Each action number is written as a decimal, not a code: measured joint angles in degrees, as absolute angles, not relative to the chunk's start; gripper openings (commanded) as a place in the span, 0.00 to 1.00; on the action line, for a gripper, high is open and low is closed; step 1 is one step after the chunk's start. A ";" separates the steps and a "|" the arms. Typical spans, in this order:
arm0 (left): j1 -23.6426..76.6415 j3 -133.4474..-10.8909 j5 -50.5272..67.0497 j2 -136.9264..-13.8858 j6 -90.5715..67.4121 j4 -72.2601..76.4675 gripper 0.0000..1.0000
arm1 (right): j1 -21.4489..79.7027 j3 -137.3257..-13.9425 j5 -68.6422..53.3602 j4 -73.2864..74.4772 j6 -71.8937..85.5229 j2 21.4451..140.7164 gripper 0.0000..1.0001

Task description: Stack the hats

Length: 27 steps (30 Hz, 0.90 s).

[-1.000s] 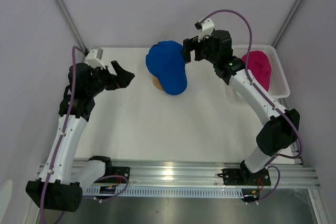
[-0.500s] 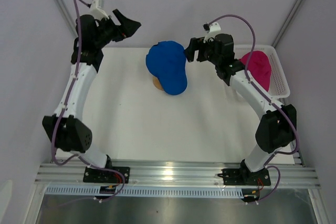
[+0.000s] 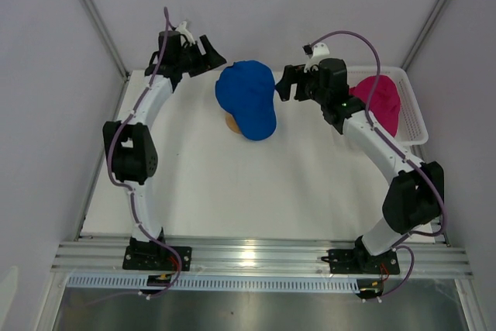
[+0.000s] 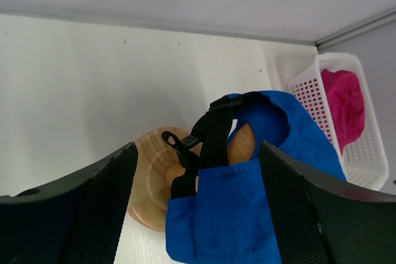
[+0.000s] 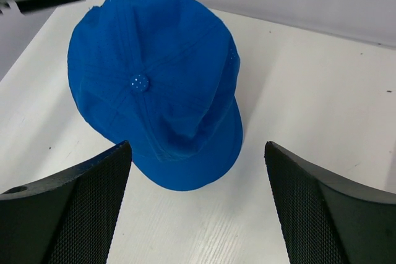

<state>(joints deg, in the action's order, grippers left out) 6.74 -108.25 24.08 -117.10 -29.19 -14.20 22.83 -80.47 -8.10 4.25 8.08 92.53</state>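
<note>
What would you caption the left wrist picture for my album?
Blue hat perched on a wooden stand, its strap dangling, a pink hat lying in the white basket beyond.

No readable text, labels or numbers

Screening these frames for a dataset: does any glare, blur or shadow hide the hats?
Top view: glare only on the metal rail; blue hat evenly lit, soft shadow. Right wrist view: blue hat sharp, dark fingers crowd the lower corners. Left wrist view: fingers likewise dark; pink hat small at the edge, yet clear.
</note>
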 measured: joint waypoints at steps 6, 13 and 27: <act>9.43 -109.45 21.41 -118.65 -25.45 -14.98 0.79 | 22.72 -80.47 -6.20 5.04 8.12 90.06 0.93; 10.70 -110.87 14.85 -121.21 -23.33 -16.05 0.70 | 22.61 -80.47 -4.54 6.87 8.14 89.38 0.95; 11.05 -103.26 6.02 -123.66 -24.53 -14.63 0.55 | 22.55 -78.52 0.19 9.04 8.12 86.56 0.98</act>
<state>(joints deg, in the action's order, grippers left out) 11.05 -103.26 6.02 -123.66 -24.53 -14.63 22.55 -78.52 0.19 9.04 8.12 86.56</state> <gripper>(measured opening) 0.552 0.968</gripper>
